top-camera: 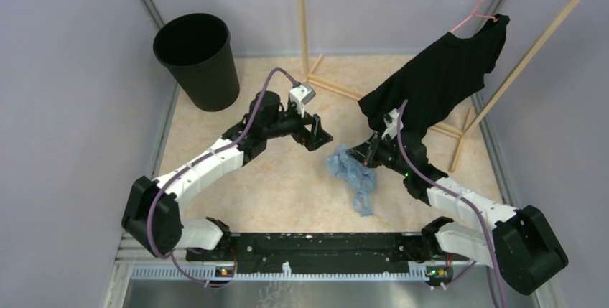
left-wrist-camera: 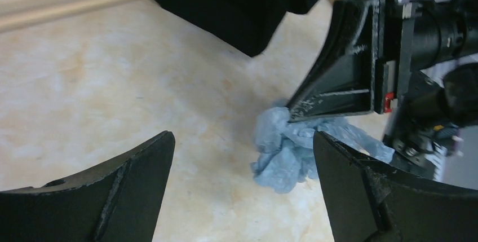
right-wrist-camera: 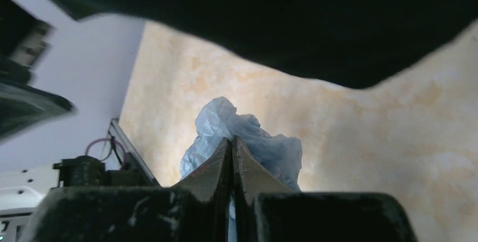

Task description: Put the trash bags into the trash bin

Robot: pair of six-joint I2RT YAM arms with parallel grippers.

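Pale blue, wrinkly plastic film, the thin translucent trash bag (top-camera: 353, 176) is hanging crumpled from the right jaws above the marbled beige surface (top-camera: 287, 186), roughly midway between the two arms and well apart from the round black plastic trash bin (top-camera: 197, 60). The bin is standing upright at the far left corner, beside the grey wall.

The right jaws are pressing together on the bag's upper edge. In the right wrist view the two black fingers are meeting tip to tip, with the film (right-wrist-camera: 242, 135) bunching up just beyond them and a sliver of it showing in the seam. In the left wrist view the same tips are digging into the top of the hanging blue film (left-wrist-camera: 287, 152).

The left jaws are standing wide apart and gripping nothing, hovering just to the left of the bag and pointing towards it.

A black T-shirt (top-camera: 438, 78) is hanging from a pink hanger (top-camera: 474, 10) on the light wooden clothes rack (top-camera: 305, 21), its lower hem drooping over the right arm's wrist.
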